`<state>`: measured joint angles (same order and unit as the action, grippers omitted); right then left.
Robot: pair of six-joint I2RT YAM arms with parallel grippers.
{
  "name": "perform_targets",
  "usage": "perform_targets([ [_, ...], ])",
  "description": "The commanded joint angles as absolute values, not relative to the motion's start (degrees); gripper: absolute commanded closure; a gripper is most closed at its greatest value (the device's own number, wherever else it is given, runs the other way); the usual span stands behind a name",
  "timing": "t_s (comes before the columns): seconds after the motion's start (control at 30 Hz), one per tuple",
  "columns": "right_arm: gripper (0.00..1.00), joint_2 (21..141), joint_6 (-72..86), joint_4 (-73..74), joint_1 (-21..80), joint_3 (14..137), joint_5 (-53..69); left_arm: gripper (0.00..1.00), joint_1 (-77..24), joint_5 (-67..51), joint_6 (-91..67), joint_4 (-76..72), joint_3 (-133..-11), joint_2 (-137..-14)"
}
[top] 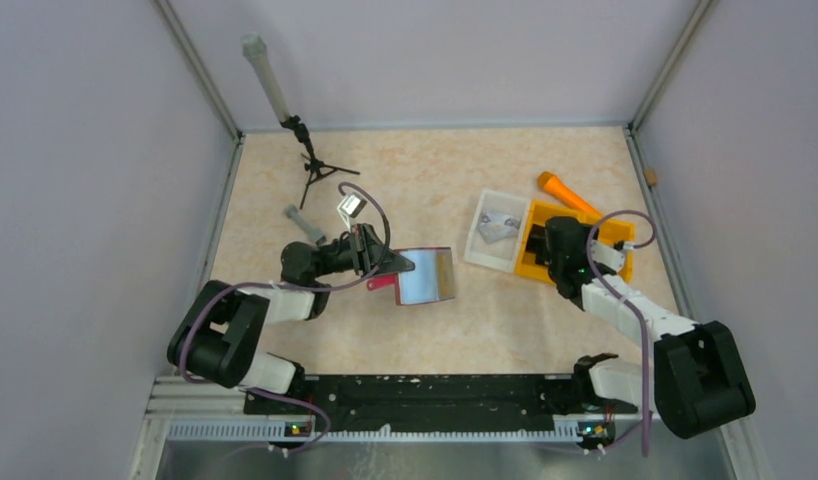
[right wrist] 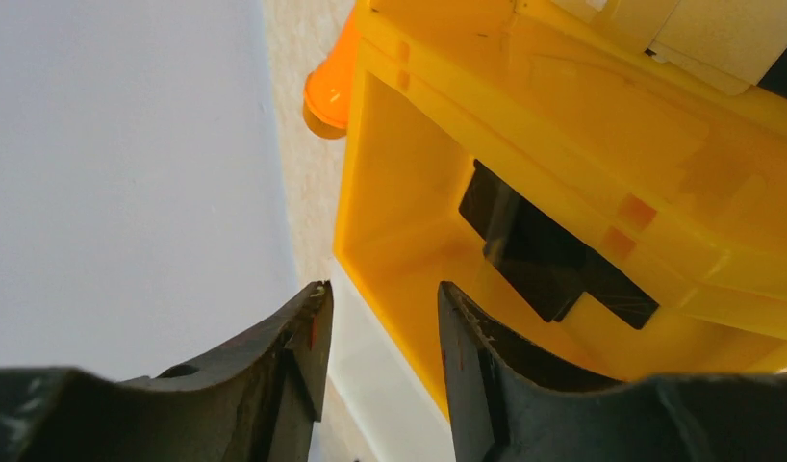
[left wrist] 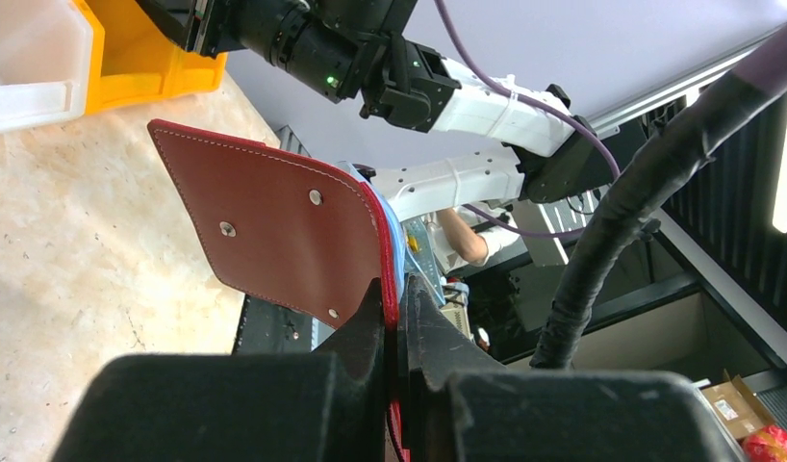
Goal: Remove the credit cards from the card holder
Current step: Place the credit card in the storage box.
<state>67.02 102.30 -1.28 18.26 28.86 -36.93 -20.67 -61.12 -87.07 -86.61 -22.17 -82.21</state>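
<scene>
The card holder [top: 428, 276] hangs tilted above the table's middle, with its pale grey inner face up and a dark red edge [top: 383, 283] below. My left gripper [top: 397, 266] is shut on its left edge. In the left wrist view the holder's dark red outer face [left wrist: 284, 231] stands in front of my closed left gripper [left wrist: 399, 298], with thin blue-grey layers behind the red edge. No credit card shows clearly apart from the holder. My right gripper [top: 557, 252] is open and empty over the orange tray, and it also shows in the right wrist view [right wrist: 382, 294].
The orange two-compartment tray [top: 533, 268] holds several flat black pieces [right wrist: 544, 250]. The white tray [top: 480, 250] beside it holds small grey-silver pieces [top: 498, 226]. An orange tool [top: 565, 192] lies behind the trays. A small tripod [top: 315, 165] and a grey bolt [top: 303, 223] are at the back left.
</scene>
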Motion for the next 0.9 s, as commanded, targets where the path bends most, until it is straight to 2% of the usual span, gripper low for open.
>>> perform_targets([
  [0.0, 0.49, 66.77, 101.82, 2.21, 18.89, 33.86, -39.31, 1.00, -20.39, -60.92, -86.48, -92.55, -21.63, -80.41],
  [0.2, 0.47, 61.04, 100.41, 4.98, 19.68, 33.32, -38.18, 1.00, -20.38, -60.81, -86.92, -92.68, -21.96, -80.59],
  [0.4, 0.48, 53.99, 69.29, -3.43, 19.68, 35.32, -27.00, 1.00, -20.33, -60.46, -87.07, -92.04, -22.24, -79.74],
  [0.47, 0.47, 50.35, 56.46, -15.97, 19.46, 31.41, -17.31, 1.00, -20.37, -60.29, -86.81, -91.28, -22.29, -79.39],
  [0.6, 0.28, 45.83, 44.22, -19.93, 18.58, 28.71, -1.21, 1.00, -20.31, -59.79, -86.54, -90.12, -22.90, -79.01],
  [0.63, 0.21, 45.79, 42.82, -18.07, 18.42, 29.43, 2.53, 1.00, -20.25, -59.65, -86.62, -89.85, -23.06, -78.91],
  [0.67, 0.07, 46.16, 41.75, -16.05, 18.28, 30.35, 5.28, 1.00, -20.33, -59.30, -86.78, -89.63, -23.29, -78.85],
  [0.8, 0.04, 49.26, 38.26, -15.55, 17.62, 31.23, 23.03, 1.00, -20.29, -57.75, -88.50, -90.48, -23.92, -79.12],
  [0.87, 0.04, 51.29, 40.72, -21.66, 17.16, 28.89, 32.31, 1.00, -20.37, -56.86, -90.32, -92.49, -24.29, -79.67],
])
